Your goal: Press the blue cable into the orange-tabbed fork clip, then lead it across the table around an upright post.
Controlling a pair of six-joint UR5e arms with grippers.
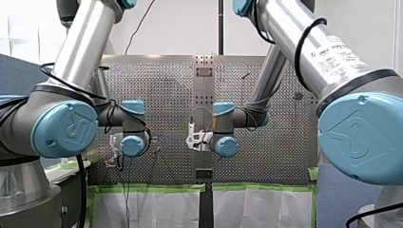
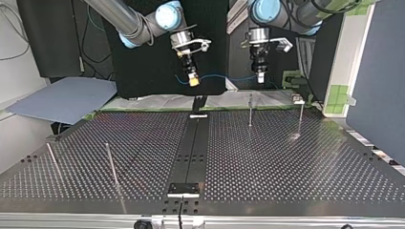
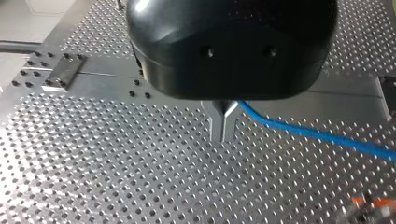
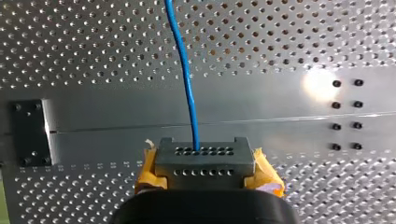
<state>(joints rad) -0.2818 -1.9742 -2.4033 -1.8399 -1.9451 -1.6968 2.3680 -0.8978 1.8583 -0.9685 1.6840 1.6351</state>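
The blue cable (image 2: 224, 76) hangs in the air between my two grippers, above the table's far edge in the top view. My right gripper (image 2: 193, 81), with yellow pads, is shut on the cable (image 4: 187, 84), which runs straight ahead from between its pads (image 4: 266, 175). My left gripper (image 3: 223, 133) has its metal fingers pressed together; the cable (image 3: 317, 135) leaves them sideways. The orange-tabbed clip (image 3: 371, 203) is held up above the plate, off to the side of my left gripper. One bare upright post stands near that gripper (image 2: 259, 76).
Another post (image 2: 301, 117) rises at the top view's right, and two more (image 2: 112, 164) at its near left. A dark rail (image 2: 193, 143) crosses the perforated table (image 2: 286, 162) down the middle. A grey sheet (image 2: 62, 98) lies beyond the table's left.
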